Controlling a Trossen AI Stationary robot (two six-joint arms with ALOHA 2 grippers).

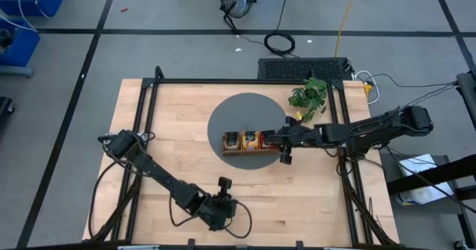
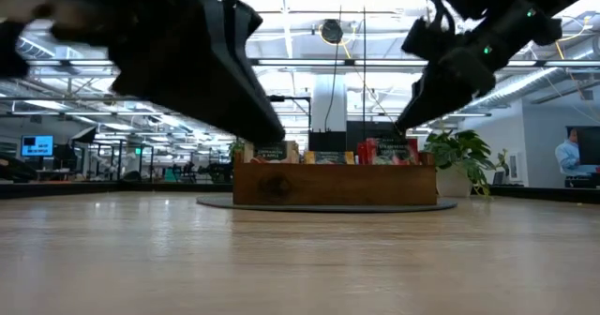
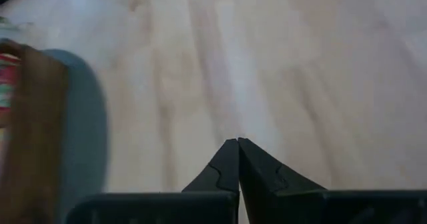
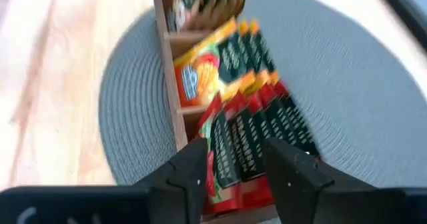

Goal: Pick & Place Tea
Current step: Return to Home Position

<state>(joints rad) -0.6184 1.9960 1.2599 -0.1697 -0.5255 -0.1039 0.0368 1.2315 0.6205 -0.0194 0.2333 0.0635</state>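
Nearest, by the table's front edge, the left gripper (image 3: 237, 144) moves with its two fingers pressed together and empty, over bare wood and well apart from the tea.

Farther in, the tea stands on edge in the long wooden tray (image 1: 249, 151), which rests on the round grey mat (image 1: 230, 112) at the middle of the table (image 1: 171, 109). The tan sachets (image 4: 203, 1) are in the left compartment, the orange-yellow sachets (image 4: 200, 74) in the middle one and the red sachets (image 4: 250, 127) in the right one. The tray's long axis runs left to right, roughly in line with the right arm's reach.

The right gripper (image 4: 235, 152) hangs at the tray's right end, close over the red sachets, with its fingers apart and holding nothing. It is much the nearer of the two. The tea lies just ahead of and below those spread fingertips, so a lift clear of the sachet tops before any sideways travel looks safest. Whether a fingertip touches a sachet cannot be told.

Beyond the mat, a small potted plant (image 1: 309, 94) sits near the far right corner of the pale wooden, black-framed surface.

Farthest is an open, brightly lit hall, with a person (image 2: 566, 156) at its right
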